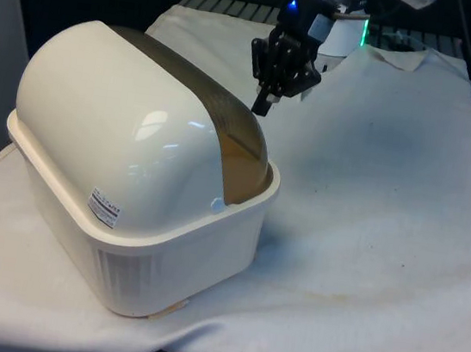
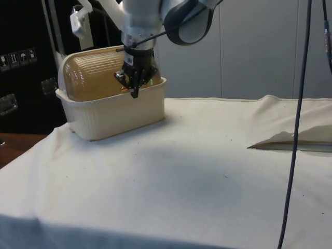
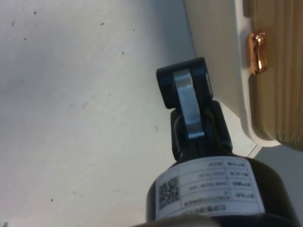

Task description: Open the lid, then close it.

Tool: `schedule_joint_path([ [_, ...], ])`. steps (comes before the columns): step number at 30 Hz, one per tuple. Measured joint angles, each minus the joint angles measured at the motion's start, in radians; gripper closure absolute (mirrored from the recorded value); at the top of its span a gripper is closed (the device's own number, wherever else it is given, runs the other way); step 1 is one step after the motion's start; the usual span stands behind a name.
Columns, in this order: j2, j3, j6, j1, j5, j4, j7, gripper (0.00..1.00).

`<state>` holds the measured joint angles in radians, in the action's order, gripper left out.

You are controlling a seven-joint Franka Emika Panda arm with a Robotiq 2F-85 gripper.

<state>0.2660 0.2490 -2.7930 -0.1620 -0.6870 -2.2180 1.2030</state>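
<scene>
Nearest the front camera, I see the cream bread box (image 1: 136, 241) filling the left half of the frame, its white back shell domed toward the lens and a translucent brownish lid (image 1: 224, 131) curving over the top and down to the rim, so the box reads as shut. Behind it, upper centre of the front frame, my black gripper (image 1: 262, 103) hangs just above the lid's far edge, apart from it as far as I can tell. From the side view the gripper (image 2: 135, 93) sits in front of the box's front wall at upper left, fingertips pointing down near the rim (image 2: 150, 85). On the wrist camera the fingers (image 3: 187, 101) lie pressed together with nothing between them, beside the box rim and a small copper-coloured knob (image 3: 258, 52) on the ribbed lid. White cloth (image 1: 388, 205) covers the table.
</scene>
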Motion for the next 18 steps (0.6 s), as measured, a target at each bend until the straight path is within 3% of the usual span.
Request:
schedule_joint_path([
  [11,0.0,0.001,0.0,0.0,-0.074,0.012,0.093,1.0],
  [18,0.001,-0.002,0.0,-0.001,-0.092,0.016,0.129,1.0],
])
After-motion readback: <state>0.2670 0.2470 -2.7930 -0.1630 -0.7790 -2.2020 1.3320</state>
